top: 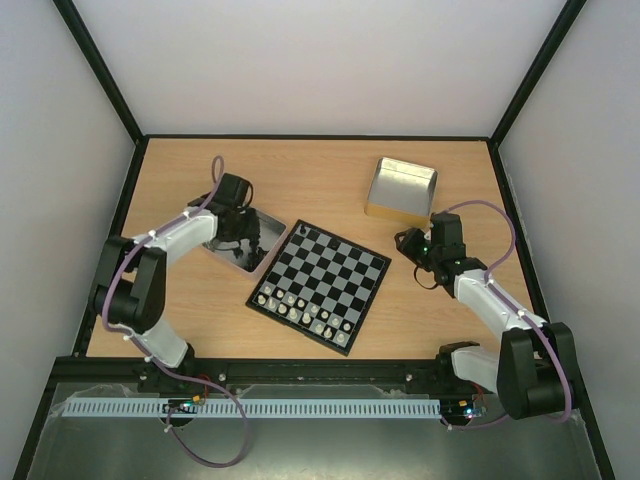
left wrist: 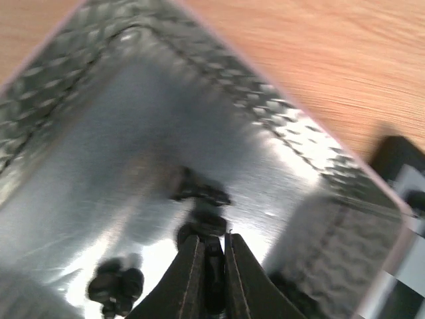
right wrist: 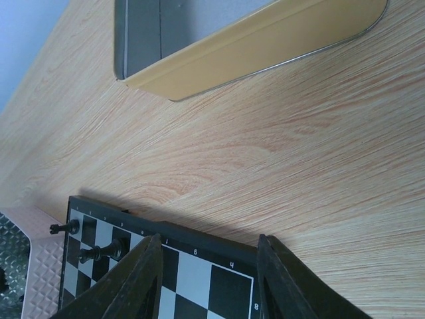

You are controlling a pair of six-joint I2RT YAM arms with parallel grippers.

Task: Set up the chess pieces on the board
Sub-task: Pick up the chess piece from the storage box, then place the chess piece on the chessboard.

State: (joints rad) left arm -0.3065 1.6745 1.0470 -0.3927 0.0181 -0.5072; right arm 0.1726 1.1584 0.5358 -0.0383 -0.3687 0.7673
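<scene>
My left gripper is down inside the shiny metal tray, shut on a small black chess piece pinched between its fingers. More black chess pieces lie blurred on the tray floor just ahead, and another clump lies to the left. From above, the left gripper is over the tray, left of the board. My right gripper is open and empty over the board's rim. Two black pieces stand at that board corner.
Pale pieces fill the board's near rows. An open tin with a yellow wall sits behind the right gripper, also seen from above. Black frame rails border the wooden table.
</scene>
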